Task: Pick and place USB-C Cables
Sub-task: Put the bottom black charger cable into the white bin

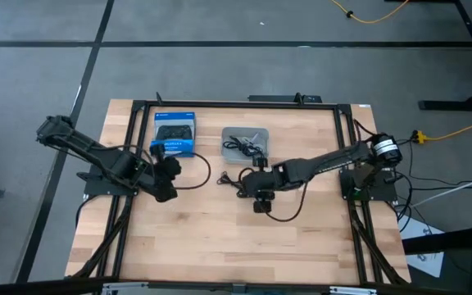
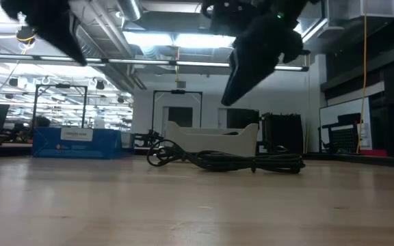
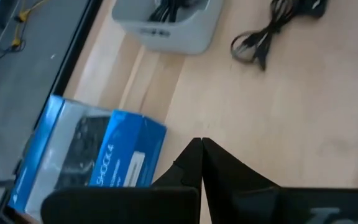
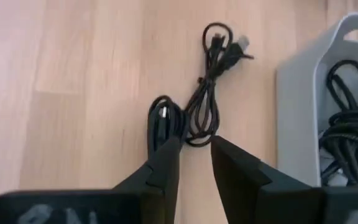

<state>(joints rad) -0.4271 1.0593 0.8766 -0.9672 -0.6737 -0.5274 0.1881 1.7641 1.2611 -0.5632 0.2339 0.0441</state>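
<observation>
A black USB-C cable [image 4: 199, 99] lies loosely coiled on the wood, also seen in the high view [image 1: 233, 179] and the low view [image 2: 217, 160]. More black cables [image 4: 347, 124] lie in the grey tray [image 1: 246, 145]. My right gripper [image 4: 194, 155] is open. It hovers above the loose cable's near end, just beside the tray, with its fingers clear of the table [image 2: 231, 92]. My left gripper [image 3: 201, 155] is shut and waits near the blue box [image 1: 174, 133], touching nothing.
The blue controller box [image 3: 86, 155] lies flat by the table's far left. The grey tray [image 4: 303, 93] stands right beside the loose cable. The robot's own black wires loop over the table [image 1: 281, 215]. A black frame runs round the table edge [image 1: 244, 104].
</observation>
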